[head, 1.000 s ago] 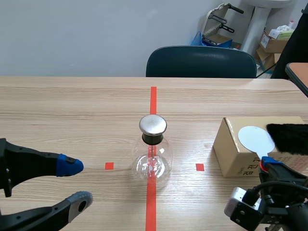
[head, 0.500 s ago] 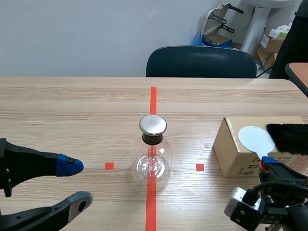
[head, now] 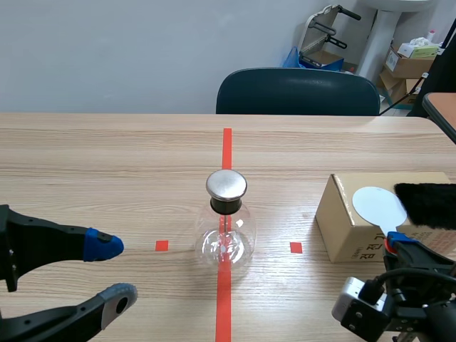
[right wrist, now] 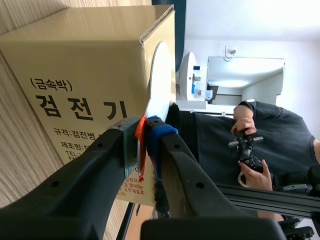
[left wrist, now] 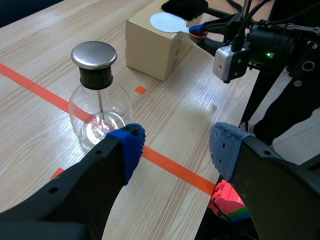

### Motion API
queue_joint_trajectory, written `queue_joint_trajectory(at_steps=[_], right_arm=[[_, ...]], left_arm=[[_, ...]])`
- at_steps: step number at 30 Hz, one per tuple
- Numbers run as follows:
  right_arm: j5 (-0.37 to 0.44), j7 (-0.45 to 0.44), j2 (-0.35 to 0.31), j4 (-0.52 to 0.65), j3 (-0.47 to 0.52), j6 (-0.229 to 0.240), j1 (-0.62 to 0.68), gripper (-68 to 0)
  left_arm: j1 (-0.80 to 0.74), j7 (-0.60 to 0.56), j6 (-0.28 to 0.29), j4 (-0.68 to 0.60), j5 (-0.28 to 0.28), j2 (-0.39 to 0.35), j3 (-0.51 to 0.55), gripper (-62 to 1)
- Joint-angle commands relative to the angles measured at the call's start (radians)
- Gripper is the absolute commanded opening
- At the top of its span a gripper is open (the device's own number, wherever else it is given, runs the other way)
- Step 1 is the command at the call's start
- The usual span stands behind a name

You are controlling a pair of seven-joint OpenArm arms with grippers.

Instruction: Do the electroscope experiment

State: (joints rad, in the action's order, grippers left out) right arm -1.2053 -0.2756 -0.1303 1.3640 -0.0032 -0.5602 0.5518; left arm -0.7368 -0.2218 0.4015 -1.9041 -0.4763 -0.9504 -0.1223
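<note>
Your left fingers are partly open with nothing between them, well above the desk. The flask stands upright just ahead of the darker blue pad and apart from it. Its glass belly sits on the red tape line, which runs on across the desk ahead of your spread fingers. The flask has a round metal cap on a black collar, and a thin rod hangs from the cap down inside the glass.

Your right fingers are pressed together on the red handle of the disc, pinching it between the two pads. The disc is white and round and lies flat on top of the box, straight ahead of those fingers at the box's near edge. Its handle sticks out past that edge into your grip. Seen from the left wrist, the box sits on the desk past the flask, ahead of the spread fingers, and your right fingers come in beside it.

A black tuft of fur also lies on the box top, just to the right of the disc. You cannot tell whether it touches the disc's rim.

A person shows past the box in the right wrist view, holding a small dark device in both hands. A dark chair stands at the far side of the desk from both sets of fingers.
</note>
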Motion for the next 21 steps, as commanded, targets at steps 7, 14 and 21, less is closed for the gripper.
queue_joint_trajectory(at_steps=[7,14,21], right_arm=[[0.001,0.007,-0.014,0.016,0.004,0.000,-0.006,-66.7],[0.001,0.007,-0.014,0.016,0.004,0.000,-0.006,-66.7],[0.001,0.007,-0.014,0.016,0.004,-0.001,-0.006,-66.7]], left_arm=[[-0.005,-0.022,0.006,-0.007,-0.007,0.006,-0.002,-29.2],[-0.004,-0.025,0.005,-0.007,-0.007,0.014,-0.002,-29.2],[-0.002,-0.020,0.005,-0.007,0.002,0.059,-0.002,-29.2]])
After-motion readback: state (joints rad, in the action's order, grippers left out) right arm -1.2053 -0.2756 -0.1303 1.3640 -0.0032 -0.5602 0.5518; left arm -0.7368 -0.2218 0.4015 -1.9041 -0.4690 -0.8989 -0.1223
